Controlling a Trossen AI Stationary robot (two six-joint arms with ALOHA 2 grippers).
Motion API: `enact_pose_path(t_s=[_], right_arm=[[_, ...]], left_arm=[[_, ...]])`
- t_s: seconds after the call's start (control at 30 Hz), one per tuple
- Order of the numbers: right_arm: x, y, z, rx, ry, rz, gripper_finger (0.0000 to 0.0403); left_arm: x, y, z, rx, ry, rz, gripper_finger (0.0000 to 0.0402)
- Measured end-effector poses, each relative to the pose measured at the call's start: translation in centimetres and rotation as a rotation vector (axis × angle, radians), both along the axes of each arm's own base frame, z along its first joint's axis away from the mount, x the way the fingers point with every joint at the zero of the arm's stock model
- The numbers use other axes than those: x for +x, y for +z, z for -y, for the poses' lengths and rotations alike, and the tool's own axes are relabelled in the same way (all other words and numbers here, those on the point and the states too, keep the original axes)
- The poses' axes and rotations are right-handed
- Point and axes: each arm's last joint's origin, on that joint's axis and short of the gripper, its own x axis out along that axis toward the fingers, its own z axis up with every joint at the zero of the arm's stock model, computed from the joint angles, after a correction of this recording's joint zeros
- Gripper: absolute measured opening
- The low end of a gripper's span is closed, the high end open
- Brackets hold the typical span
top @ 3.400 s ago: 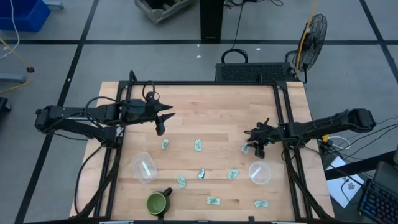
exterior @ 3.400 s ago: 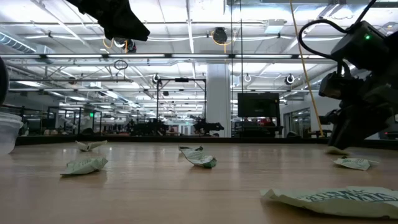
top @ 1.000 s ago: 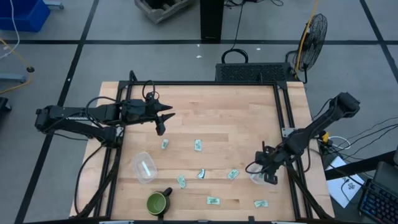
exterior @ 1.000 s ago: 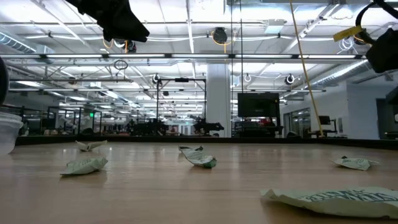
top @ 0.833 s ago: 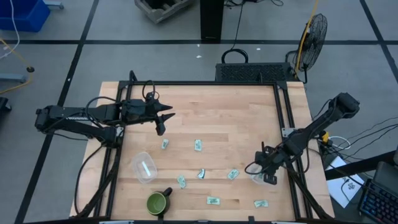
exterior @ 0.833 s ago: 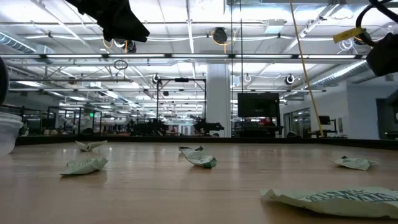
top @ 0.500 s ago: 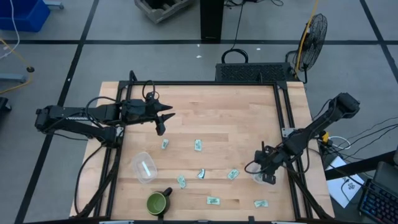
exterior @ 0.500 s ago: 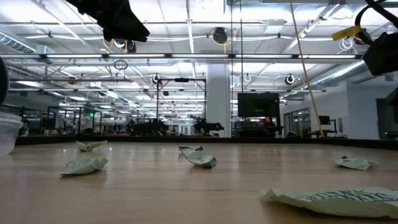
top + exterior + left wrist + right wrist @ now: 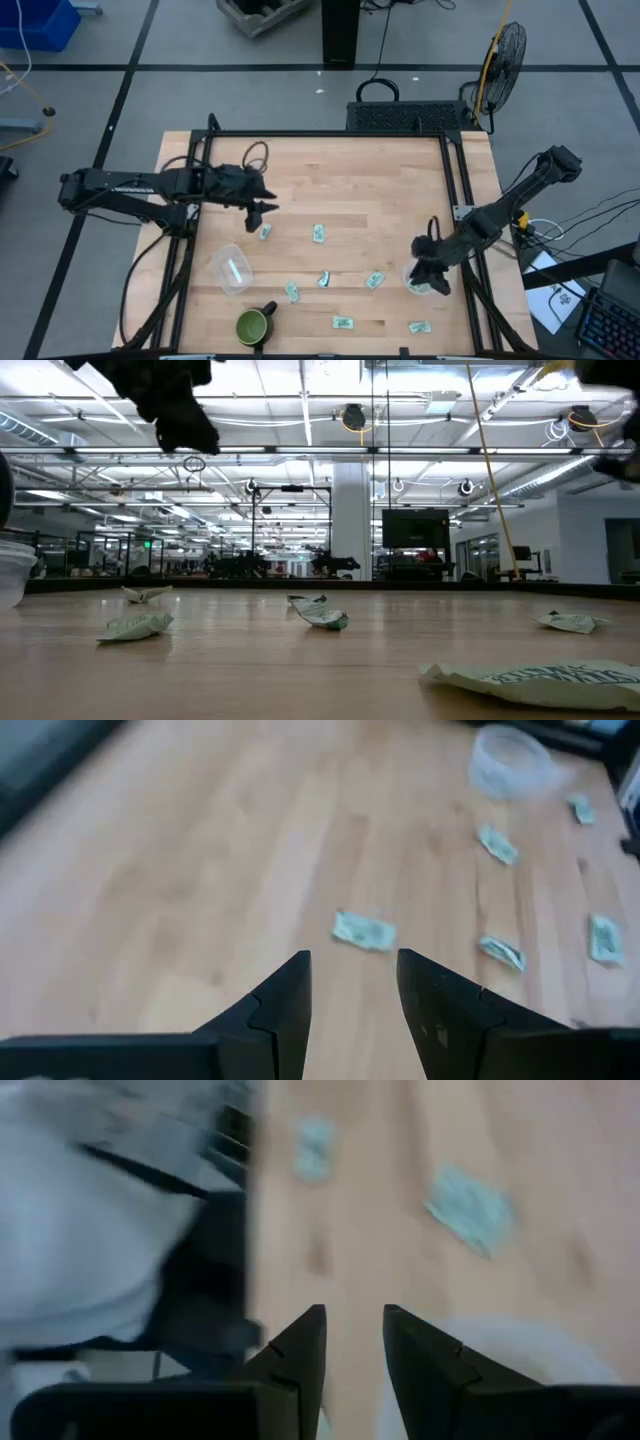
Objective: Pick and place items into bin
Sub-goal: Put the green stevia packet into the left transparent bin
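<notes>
— Where are the packets (image 9: 318, 234)?

— Scattered across the counter's (image 9: 340, 185) lower middle in the high view; we hold none.

— Step?

— We judge our left gripper (image 9: 262, 211), fingers narrowly parted, is reaching; next, lower onto the nearest packet (image 9: 364, 931). Right gripper (image 9: 432, 282), parted and empty, over the clear cup (image 9: 418, 279).

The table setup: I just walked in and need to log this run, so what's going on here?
Two dark robot arms are clearing small pale green-and-white wrapped packets off a wooden table. The right hand hangs open and empty over a clear plastic cup near the table's right edge. The left hand, also open and empty, is well above the table on the left side. Several more packets lie scattered, and one pale strip sits in a second clear cup.
</notes>
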Motion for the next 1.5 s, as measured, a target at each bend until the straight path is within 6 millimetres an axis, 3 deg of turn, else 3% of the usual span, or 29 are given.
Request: enact_pose_path(t_s=[0.2,0.33,0.53,0.77,0.97,1.13,1.5], right_arm=[[0.3,3.1,0.9,-0.271,0.071,0.518,0.0098],[0.4,4.2,1.8,-0.541,0.008,0.687,0.0097],[0.7,4.2,2.8,-0.801,-0.155,0.675,0.0094],[0.7,1.9,3.4,-0.849,-0.178,0.626,0.0095],[0.6,0.4,3.7,-0.919,-0.143,0.598,0.0096],[1.0,1.0,4.1,-0.97,-0.158,0.647,0.0094],[1.7,3.2,4.7,-1.122,-0.2,0.831,0.0093]], left_arm=[[1.3,-3.1,-0.3,-0.102,0.167,-0.211,0.0154],[2.1,-5.1,-0.5,-0.13,0.297,-0.315,0.0154],[3.1,-7.9,-0.5,-0.195,0.405,-0.459,0.0154],[4.0,-10.3,0.3,-0.248,0.385,-0.565,0.0154],[4.1,-10.6,1.8,-0.258,0.379,-0.578,0.0154],[4.1,-10.6,2.9,-0.212,0.375,-0.566,0.0154],[4.8,-13.6,3.7,-0.134,0.415,-0.678,0.0154]])
